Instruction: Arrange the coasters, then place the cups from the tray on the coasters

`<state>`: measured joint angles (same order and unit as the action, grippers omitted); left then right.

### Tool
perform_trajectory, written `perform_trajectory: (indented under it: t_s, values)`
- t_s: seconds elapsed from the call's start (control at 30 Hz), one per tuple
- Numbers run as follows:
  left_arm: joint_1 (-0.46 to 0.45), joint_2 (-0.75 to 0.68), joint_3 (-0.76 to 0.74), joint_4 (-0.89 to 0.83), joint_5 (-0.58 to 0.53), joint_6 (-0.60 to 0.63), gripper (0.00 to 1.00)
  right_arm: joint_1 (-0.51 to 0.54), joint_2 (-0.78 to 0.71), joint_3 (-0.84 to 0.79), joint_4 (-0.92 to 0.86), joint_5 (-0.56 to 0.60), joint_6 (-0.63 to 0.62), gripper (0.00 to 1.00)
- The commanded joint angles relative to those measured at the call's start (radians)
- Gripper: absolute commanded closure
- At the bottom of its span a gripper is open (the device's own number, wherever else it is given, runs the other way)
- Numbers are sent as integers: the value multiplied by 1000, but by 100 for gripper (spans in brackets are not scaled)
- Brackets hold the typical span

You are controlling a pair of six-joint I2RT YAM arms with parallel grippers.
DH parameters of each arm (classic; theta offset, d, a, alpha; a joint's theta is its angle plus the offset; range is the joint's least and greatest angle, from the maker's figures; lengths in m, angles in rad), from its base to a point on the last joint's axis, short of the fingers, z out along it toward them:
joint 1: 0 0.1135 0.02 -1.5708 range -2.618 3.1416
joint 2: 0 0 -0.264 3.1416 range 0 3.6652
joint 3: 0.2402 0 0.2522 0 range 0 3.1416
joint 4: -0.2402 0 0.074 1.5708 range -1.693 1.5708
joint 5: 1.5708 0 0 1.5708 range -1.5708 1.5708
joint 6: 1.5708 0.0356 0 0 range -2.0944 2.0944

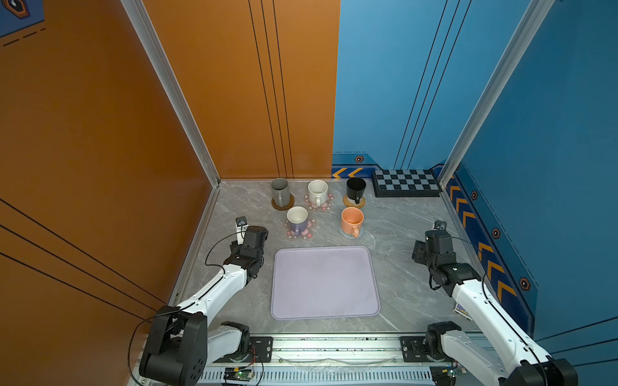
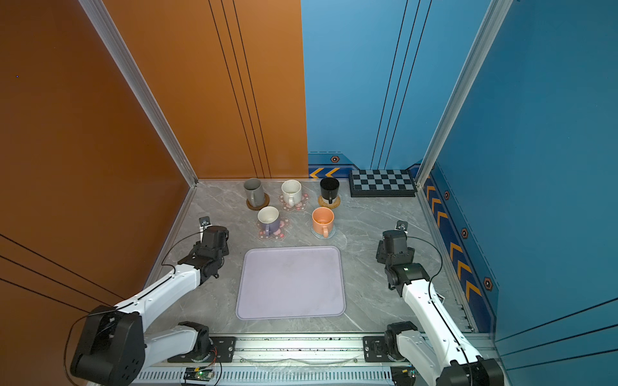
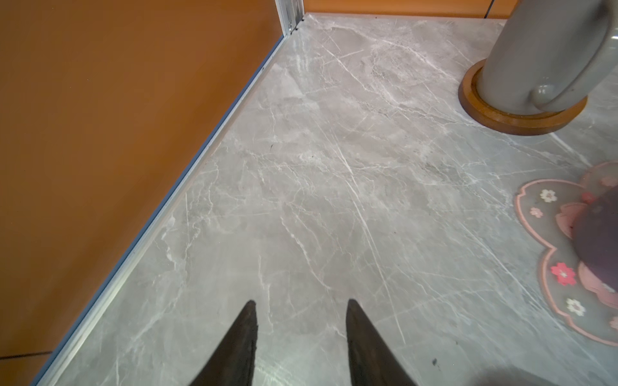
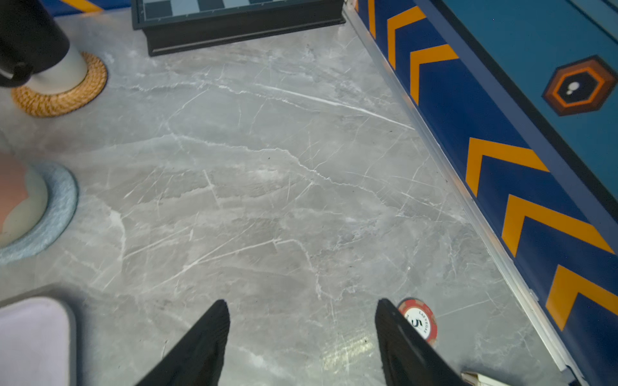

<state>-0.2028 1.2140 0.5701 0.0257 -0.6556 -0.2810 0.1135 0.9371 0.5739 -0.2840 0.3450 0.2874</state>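
Presently, item by item. Left arm [image 1: 217, 290]: stretched from the near rail along the left side of the tray [image 1: 324, 284], wrist bent toward the far wall; left end effector [image 3: 301, 304] over bare table [image 3: 334, 167], fingers spread, nothing between them. Right arm [image 1: 475, 300]: mirrored on the tray's right; right end effector [image 4: 302, 304] likewise spread wide and holding nothing. Beyond the tray, far row: grey mug [image 1: 280, 191] on wooden coaster [image 1: 288, 205], white mug [image 1: 317, 191] on pink flower coaster [image 1: 329, 202], black mug [image 1: 355, 187] on rattan coaster [image 1: 349, 202]. Near row: lavender mug [image 1: 297, 220] on second pink flower coaster [image 1: 302, 235], orange mug [image 1: 351, 220] on grey-blue coaster [image 1: 344, 233]. Checkered board [image 1: 406, 183] in the far right corner. Writing: a red-and-white poker chip [image 4: 419, 320] beside the right fingers reads "LAS VEGAS" and "5".
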Motion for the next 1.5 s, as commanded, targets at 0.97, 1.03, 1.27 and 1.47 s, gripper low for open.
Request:
perform_trajectory:
  t_s: [0.97,1.03,1.27,1.47]
  values:
    - [90,359,-242,1018,261,305,1,-81,595,-223,1211,-159,-211,4]
    - [90,366,-233,1016,257,308,2,-75,610,-215,1222,-144,-213,0]
    - [106,364,-220,982,269,293,2,-71,608,-210,1207,-137,-216,0]
    - [108,361,-219,982,271,291,2,-70,608,-209,1209,-139,-217,0]
